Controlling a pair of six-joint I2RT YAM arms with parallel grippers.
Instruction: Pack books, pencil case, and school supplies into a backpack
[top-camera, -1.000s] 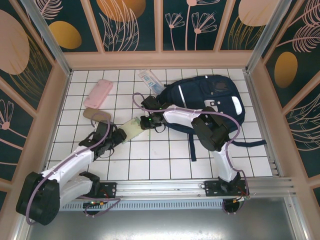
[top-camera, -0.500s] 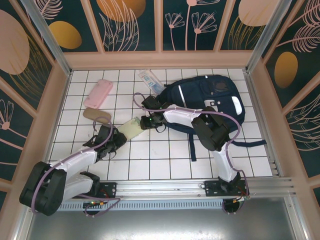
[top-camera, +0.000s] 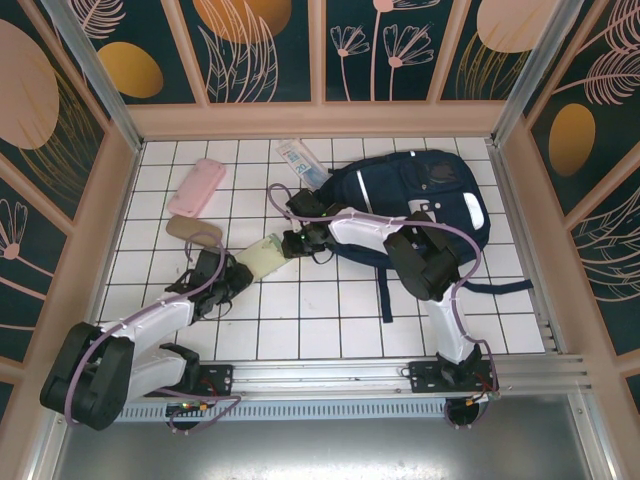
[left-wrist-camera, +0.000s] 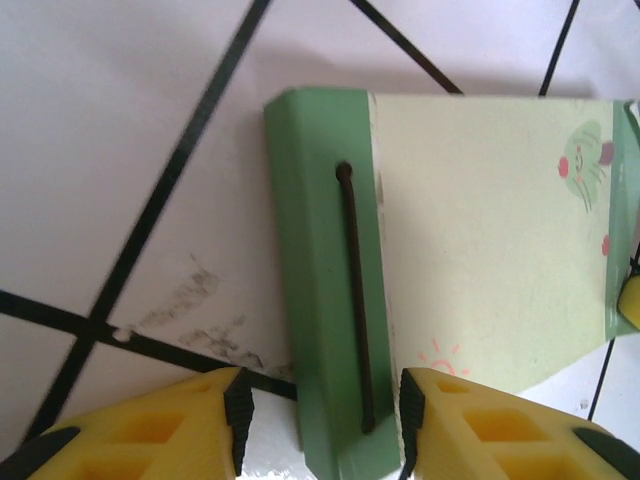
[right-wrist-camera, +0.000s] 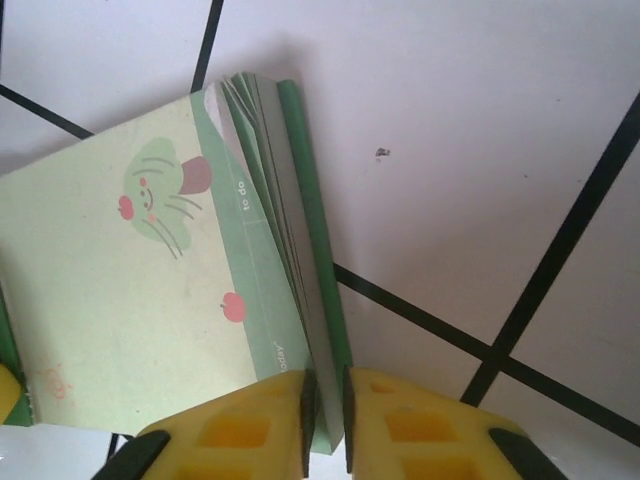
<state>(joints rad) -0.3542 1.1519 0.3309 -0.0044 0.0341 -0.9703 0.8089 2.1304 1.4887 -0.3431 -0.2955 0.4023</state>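
The pale green notepad is resting on the table, left of frame centre. The right claw is pinching its edge; the left claw is standing open astride its spine.

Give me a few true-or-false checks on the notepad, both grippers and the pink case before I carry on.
1. The right gripper pinches the notepad by its edge. True.
2. The notepad is inside the backpack. False: it is out over the tiles, left of the backpack.
3. The left gripper stands open astride the notepad's spine. True.
4. The pink case lies on the backpack. False: it lies on the tiles at far left, apart from it.
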